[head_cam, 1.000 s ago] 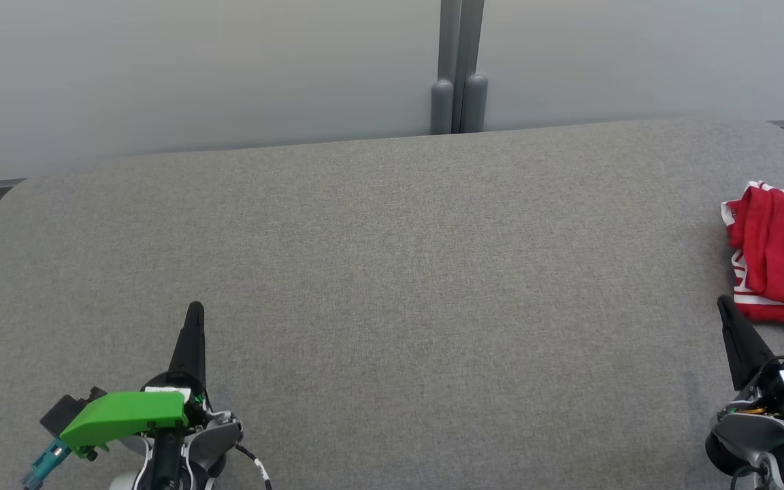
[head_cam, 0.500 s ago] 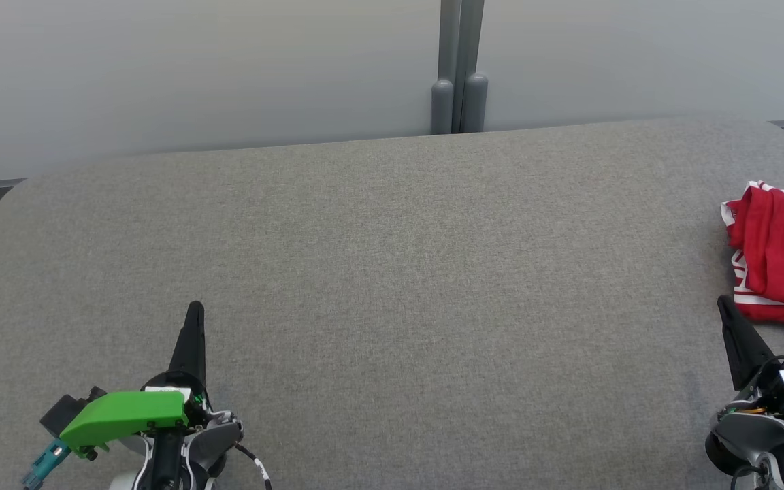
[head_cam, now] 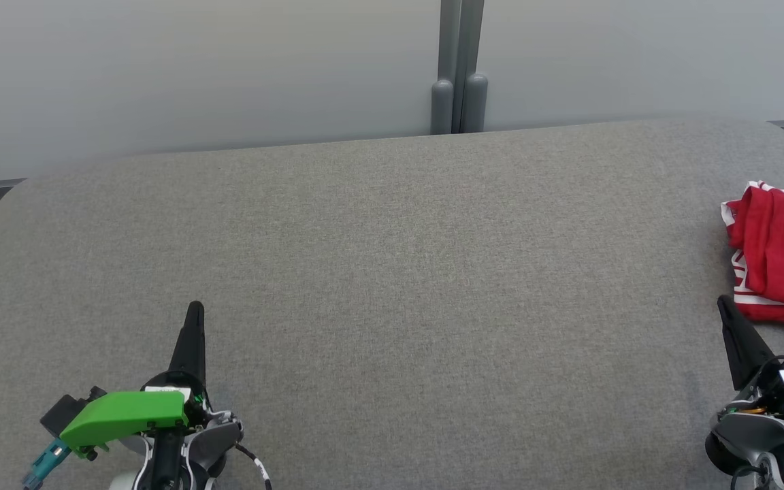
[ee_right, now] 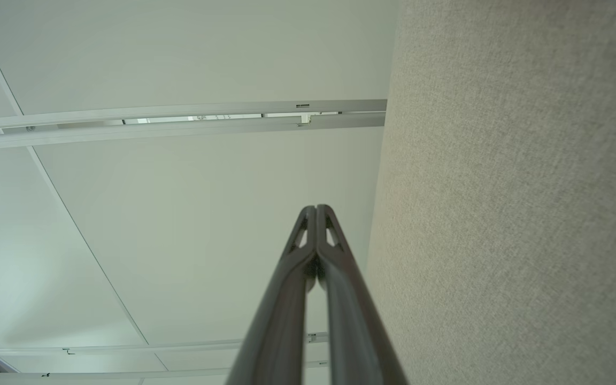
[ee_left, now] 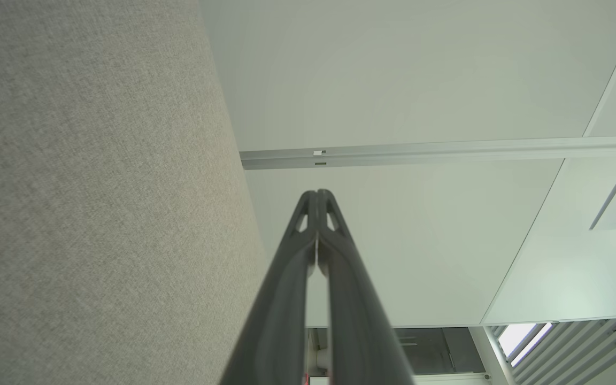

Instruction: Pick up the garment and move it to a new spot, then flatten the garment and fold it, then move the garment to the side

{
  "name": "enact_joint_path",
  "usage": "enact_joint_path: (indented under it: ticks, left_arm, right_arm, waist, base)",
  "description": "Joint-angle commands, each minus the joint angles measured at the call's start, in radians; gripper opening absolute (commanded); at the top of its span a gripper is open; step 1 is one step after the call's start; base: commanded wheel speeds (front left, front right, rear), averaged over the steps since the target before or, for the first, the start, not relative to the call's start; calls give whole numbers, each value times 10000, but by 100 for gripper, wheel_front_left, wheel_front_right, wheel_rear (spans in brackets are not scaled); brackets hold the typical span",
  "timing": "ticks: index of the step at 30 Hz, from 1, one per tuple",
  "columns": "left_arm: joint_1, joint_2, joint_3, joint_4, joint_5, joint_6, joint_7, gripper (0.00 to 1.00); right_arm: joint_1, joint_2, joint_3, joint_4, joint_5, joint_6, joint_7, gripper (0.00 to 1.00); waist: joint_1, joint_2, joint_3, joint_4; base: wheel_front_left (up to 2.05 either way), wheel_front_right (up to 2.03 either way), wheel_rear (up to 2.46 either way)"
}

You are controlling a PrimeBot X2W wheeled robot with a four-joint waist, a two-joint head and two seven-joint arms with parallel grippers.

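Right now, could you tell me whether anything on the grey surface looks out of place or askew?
Nothing does: the red garment lies folded at the right edge of the grey surface, partly out of frame.

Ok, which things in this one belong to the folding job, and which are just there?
Job: red garment with white trim, lying at the right edge of the grey padded surface; left gripper and right gripper, both shut, empty.
Just there: pale wall panels; grey post behind the surface.
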Motion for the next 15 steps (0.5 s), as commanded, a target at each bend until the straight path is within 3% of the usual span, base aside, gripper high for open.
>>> enact_joint_path:
  ticks: [1, 15]
  left_arm:
    - [-124, 0, -8, -37, -46, -48, -7, 0]
    - [-123, 0, -9, -38, -47, -48, -8, 0]
  right_arm:
    - [-112, -50, -16, 17, 33, 4, 40, 0]
    - [-111, -50, -15, 17, 34, 4, 39, 0]
  waist:
    - [0, 0, 0, 1]
    - [0, 0, 0, 1]
  base:
    - [0, 0, 0]
    - [0, 0, 0]
